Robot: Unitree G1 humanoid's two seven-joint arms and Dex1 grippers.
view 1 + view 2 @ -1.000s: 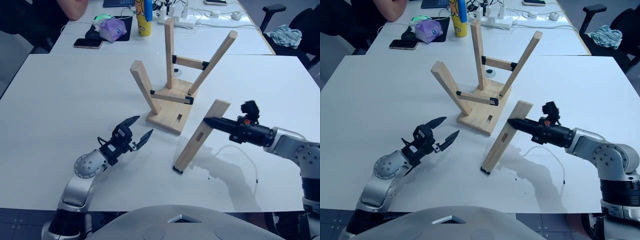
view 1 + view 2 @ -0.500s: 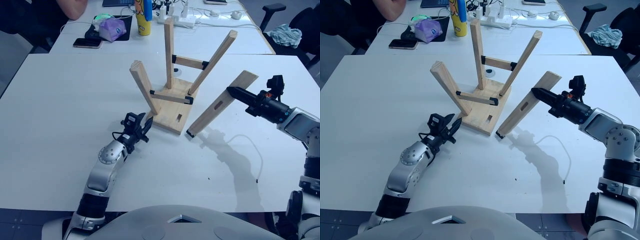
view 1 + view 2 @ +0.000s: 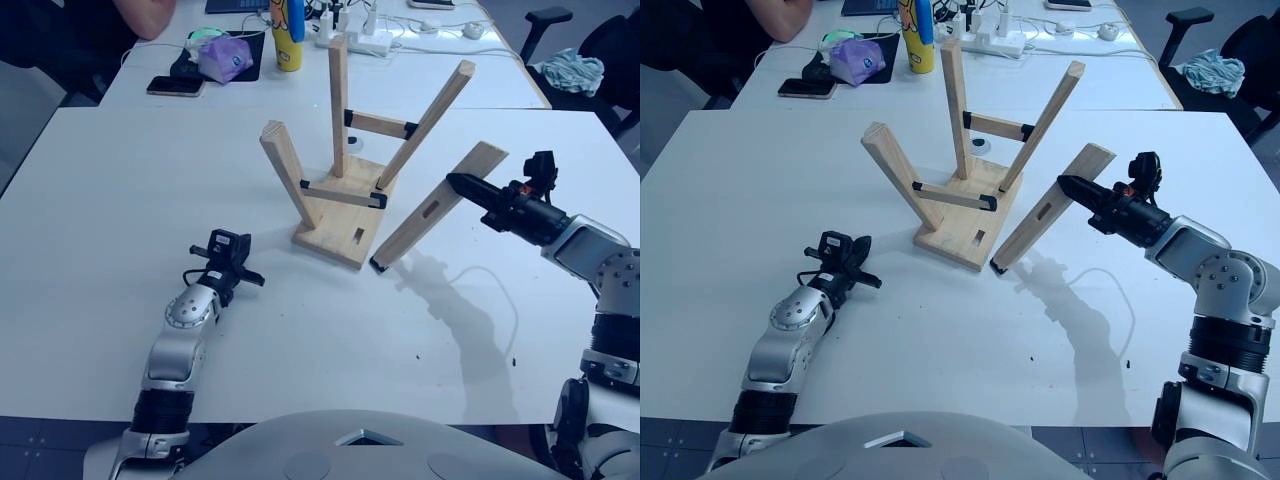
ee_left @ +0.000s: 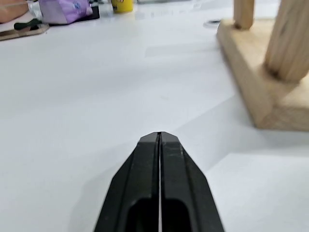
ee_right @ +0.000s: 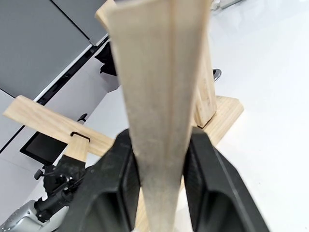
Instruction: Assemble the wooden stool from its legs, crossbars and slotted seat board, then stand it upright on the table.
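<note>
The stool stands upside down mid-table: its slotted seat board [image 3: 338,228] lies flat, with three legs [image 3: 339,100] pointing up, two of them joined by a crossbar; another crossbar juts from the third, its far end free. My right gripper [image 3: 462,185] is shut on the upper end of a fourth, loose leg [image 3: 425,222]. That leg slants down to the left, its lower end just off the board's near right corner. The right wrist view has the leg [image 5: 159,72] clamped between dark fingers [image 5: 118,169]. My left gripper [image 3: 245,277] rests shut and empty on the table left of the board, apart from it; its closed tips [image 4: 160,137] point toward the rear of the table.
A thin cable [image 3: 490,310] lies on the table under my right arm. On the rear table are a yellow bottle [image 3: 288,35], a purple bag [image 3: 225,58], a phone [image 3: 176,87] and a power strip [image 3: 365,42]. Bare tabletop spreads left and in front.
My left gripper went to the board's front edge, then pulled back left and shut. My right gripper swung the loose leg up and right, then eased it toward the board's corner.
</note>
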